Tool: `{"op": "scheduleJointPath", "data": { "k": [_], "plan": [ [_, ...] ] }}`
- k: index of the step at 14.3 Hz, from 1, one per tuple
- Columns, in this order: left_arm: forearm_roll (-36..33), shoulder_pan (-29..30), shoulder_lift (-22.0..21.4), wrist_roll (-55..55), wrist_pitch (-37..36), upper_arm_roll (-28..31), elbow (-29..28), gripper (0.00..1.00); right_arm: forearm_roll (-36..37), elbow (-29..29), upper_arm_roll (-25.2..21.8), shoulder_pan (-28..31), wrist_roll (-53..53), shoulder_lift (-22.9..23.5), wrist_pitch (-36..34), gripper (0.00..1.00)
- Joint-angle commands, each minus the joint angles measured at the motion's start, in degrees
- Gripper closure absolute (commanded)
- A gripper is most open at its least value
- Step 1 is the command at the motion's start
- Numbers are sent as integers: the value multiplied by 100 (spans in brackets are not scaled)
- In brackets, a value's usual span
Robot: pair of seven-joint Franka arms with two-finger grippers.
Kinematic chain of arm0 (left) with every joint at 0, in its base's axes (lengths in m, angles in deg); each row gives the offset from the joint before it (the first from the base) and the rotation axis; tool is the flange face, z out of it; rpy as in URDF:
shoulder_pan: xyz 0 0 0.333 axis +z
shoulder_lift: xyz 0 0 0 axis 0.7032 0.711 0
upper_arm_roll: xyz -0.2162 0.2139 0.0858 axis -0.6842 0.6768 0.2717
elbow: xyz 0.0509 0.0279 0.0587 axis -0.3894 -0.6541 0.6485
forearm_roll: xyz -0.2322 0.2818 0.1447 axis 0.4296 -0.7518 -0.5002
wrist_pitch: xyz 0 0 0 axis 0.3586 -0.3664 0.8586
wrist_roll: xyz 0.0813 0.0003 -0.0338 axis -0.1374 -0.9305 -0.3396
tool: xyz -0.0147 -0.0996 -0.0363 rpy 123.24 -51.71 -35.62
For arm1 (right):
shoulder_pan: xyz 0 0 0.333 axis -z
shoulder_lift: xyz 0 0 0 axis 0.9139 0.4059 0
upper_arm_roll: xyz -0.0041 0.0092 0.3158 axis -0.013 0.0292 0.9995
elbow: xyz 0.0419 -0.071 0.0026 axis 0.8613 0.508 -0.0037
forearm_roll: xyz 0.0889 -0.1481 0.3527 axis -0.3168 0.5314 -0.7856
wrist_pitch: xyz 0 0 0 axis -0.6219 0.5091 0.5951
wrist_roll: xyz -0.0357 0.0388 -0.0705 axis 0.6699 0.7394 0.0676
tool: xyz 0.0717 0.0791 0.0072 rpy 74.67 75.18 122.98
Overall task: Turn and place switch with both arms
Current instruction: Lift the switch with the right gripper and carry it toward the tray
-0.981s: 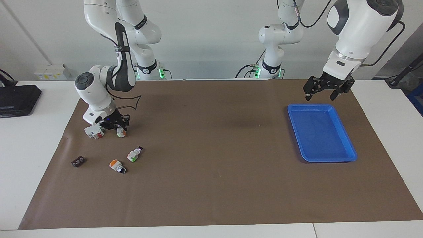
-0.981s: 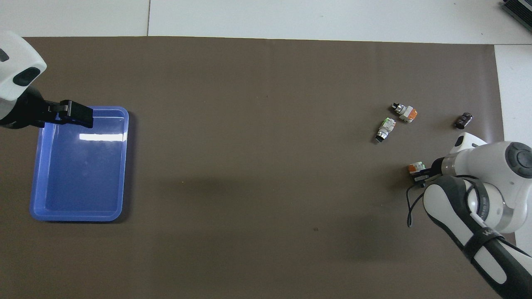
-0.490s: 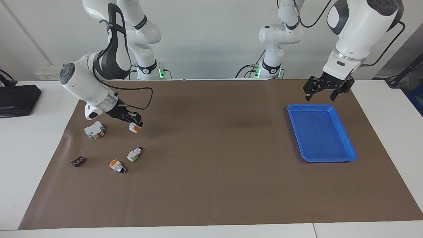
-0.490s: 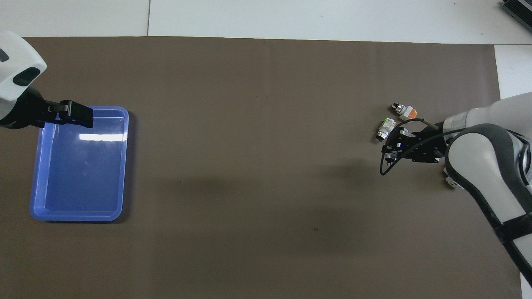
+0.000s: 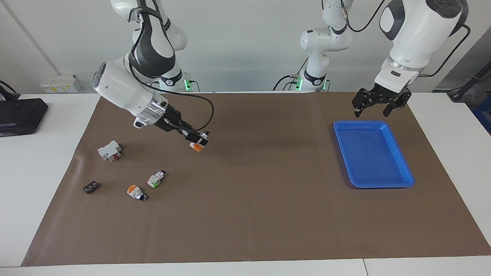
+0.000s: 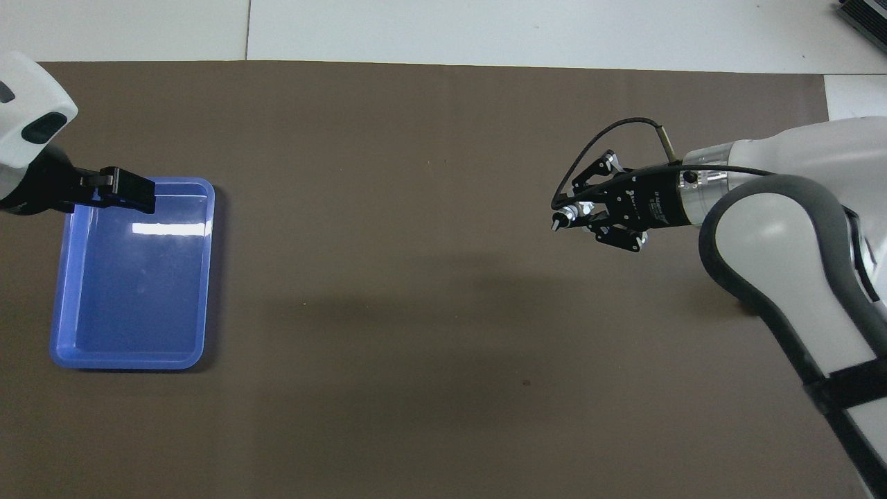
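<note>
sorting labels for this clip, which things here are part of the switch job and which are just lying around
In the job:
- switch, held up over the mat by the right gripper
- left gripper, open, waiting over the blue tray's edge
- blue tray, empty, the likely drop spot

Lying about:
- white block with red
- green-faced switch
- stubby orange-capped switch
- small black part

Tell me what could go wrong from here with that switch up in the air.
The right claw holds the switch by a small pinch over bare mat, orange cap hanging down, so it could slip and fall. The handover may fumble: the left claw waits open over the blue tray's rim, well away.
</note>
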Motion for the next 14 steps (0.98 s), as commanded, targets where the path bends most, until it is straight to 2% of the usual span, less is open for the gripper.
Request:
{"op": "scheduleJointPath", "data": {
  "k": [1, 3, 4, 7, 10, 11, 13, 14],
  "plan": [
    [50, -7, -165, 44, -121, 13, -142, 0, -604, -172, 104, -614, 854, 209, 931, 100],
    [50, -16, -192, 17, -130, 13, -204, 0, -964, -233, 104, -1221, 1381, 279, 1627, 100],
    [50, -60, -209, 9, -165, 13, -213, 0, -1149, -408, 104, -1415, 1619, 367, 1752, 100],
    [50, -25, -227, 43, -156, 4, -239, 0, -1475, -672, 112, -1680, 2042, 482, 1771, 100],
    [67, -34, -411, -52, -131, 4, -572, 0, -1810, -699, 130, -1890, 2043, 482, 1797, 100],
    [119, -68, -438, -218, -78, 4, -626, 0, -1819, -691, 130, -1987, 2052, 491, 2058, 100],
    [687, -51, -438, -299, -34, 4, -609, 3, -1828, -656, 130, -2215, 2087, 517, 2368, 100],
    [1118, -8, -429, -299, -16, 13, -600, 13, -1828, -655, 130, -2243, 2087, 552, 2386, 100]
  ]
}}
